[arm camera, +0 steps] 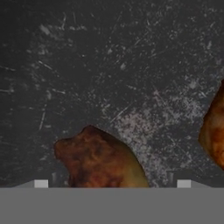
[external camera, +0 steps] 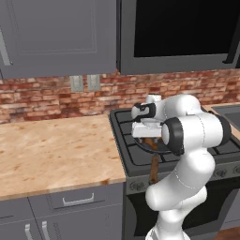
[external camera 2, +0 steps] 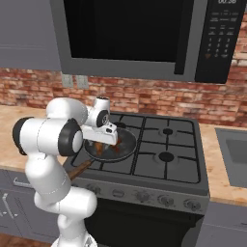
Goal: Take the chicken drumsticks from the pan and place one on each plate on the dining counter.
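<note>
Pincer point(arm camera: 112, 183) spread wide above the pan point(arm camera: 109, 65) risks pinching one drumstick point(arm camera: 98, 159) off-centre, so you could flick it away.

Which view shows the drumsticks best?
Hand view: one drumstick lies close up on the pan, a second cut by the right edge. Right base view shows reddish bits under the gripper; left base view partly hides them.
</note>
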